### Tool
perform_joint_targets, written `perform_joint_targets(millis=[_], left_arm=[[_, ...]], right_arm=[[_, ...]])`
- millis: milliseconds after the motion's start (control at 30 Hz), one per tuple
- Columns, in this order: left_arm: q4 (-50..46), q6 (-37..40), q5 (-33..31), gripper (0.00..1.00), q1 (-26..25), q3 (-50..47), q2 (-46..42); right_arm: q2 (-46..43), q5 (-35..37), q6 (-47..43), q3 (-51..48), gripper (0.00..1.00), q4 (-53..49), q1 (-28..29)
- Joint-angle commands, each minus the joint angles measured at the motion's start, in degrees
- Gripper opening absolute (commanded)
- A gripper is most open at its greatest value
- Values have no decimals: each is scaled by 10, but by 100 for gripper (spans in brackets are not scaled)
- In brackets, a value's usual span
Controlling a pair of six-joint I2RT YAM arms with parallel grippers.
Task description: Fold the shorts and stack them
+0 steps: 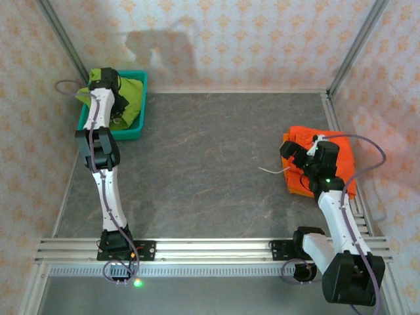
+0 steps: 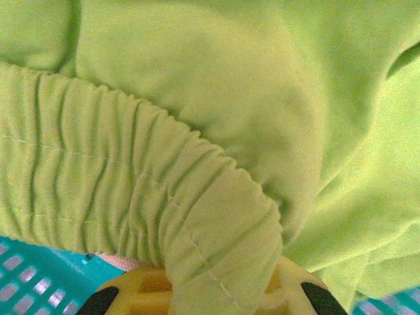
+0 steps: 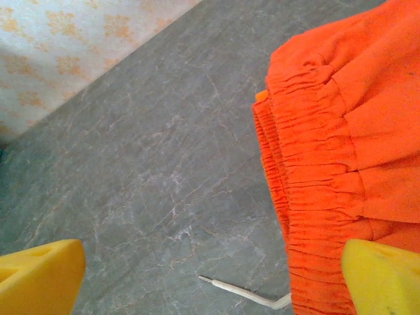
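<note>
Green shorts point(image 2: 197, 131): lime green, soft fabric, with a gathered elastic waistband full of small ribs and a stitched line along it.
Place of green shorts: in the upper left of the top view, they lay crumpled inside the teal mesh basket point(image 1: 134, 130), with part of the cloth hanging over its far rim.
Left pincer point(image 2: 216, 295): pressed together on the waistband of the green shorts; a fold of the band ran down between the two yellow fingers at the bottom edge of the left wrist view.
Orange shorts point(image 1: 346, 154): bright orange and folded flat, the ribbed elastic waist turned toward the middle of the bench point(image 1: 210, 164).
Place of orange shorts: at the right side of the top view, on the bench near its right edge.
Right pincer point(image 3: 210, 282): spread wide, holding nothing; one yellow finger was over the bare bench, the other over the waist edge of the orange shorts.
White cord point(image 3: 246, 295): thin, lying on the bench just beside the orange waistband.
Hard to tell: the orange pile showed more than one elastic edge, but how many pieces it held I cannot say.
Hidden: the left arm covered the middle of the green shorts in the top view, and the right arm covered part of the orange shorts.
</note>
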Motion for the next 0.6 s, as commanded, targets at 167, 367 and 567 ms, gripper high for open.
perform_joint_targets(millis=[167,367,567], left_arm=[[65,30,35,0,-2,33,-219],[116,60,62,0,-13,32,-345],[163,126,42,0,-88,32,-443]], right_arm=[[-32,-15,8,17,99,-1,2],[-55,-20,5,9,99,-1,2],[-67,-20,6,5,99,1,2]])
